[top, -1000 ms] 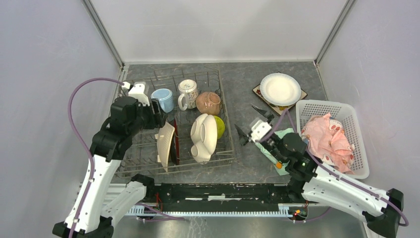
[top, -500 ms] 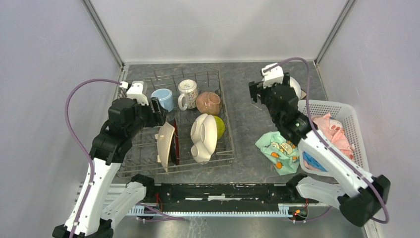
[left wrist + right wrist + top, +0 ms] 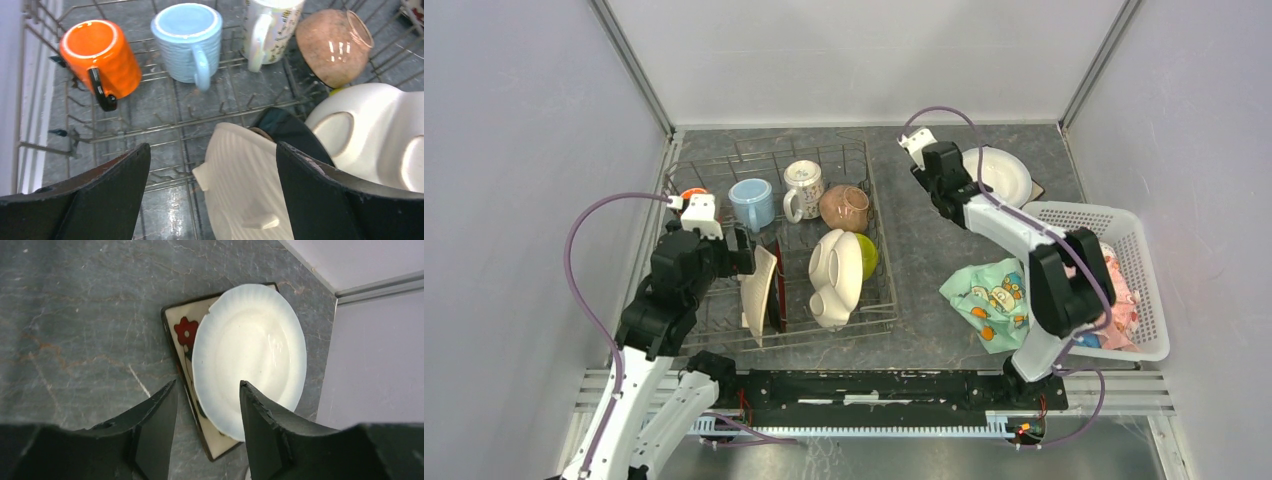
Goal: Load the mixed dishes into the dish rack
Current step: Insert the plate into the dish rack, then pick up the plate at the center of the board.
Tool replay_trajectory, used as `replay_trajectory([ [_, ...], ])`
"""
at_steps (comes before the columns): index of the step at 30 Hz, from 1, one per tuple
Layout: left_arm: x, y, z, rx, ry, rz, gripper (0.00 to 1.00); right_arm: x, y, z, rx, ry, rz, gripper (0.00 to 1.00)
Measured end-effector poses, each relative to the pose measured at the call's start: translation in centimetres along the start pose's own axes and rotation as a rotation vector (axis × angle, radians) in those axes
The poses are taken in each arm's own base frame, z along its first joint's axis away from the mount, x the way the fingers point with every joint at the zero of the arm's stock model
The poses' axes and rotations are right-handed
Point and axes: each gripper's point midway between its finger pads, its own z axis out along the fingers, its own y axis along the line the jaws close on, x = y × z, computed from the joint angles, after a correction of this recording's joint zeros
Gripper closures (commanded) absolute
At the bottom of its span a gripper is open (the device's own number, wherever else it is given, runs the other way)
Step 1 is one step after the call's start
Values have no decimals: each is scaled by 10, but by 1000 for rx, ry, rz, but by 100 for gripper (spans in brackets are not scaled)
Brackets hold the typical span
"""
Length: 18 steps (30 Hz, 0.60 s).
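Right gripper [image 3: 207,386] jaws near white plate [image 3: 252,352] edge

Robotics lab cell — bare grey panel walls [image 3: 514,100], metal frame rail [image 3: 874,428], bench-mounted robot arms [image 3: 654,300]

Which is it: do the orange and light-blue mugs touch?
Apart. The left wrist view shows open dish rack wires between the orange mug and the light-blue mug.

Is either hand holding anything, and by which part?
Neither holds anything. The left hand hangs open; the right hand hovers beside the white plate, not visibly clamped.
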Motion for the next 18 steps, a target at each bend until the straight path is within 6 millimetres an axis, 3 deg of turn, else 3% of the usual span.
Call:
replay_trajectory([
  [8, 4, 26, -11, -125, -109, 5, 0, -7, 2, 55, 67, 71, -29, 48],
  [18, -1, 31, -12, -157, -135, 28, 0, 39, 16, 84, 127, 220, -130, 50],
])
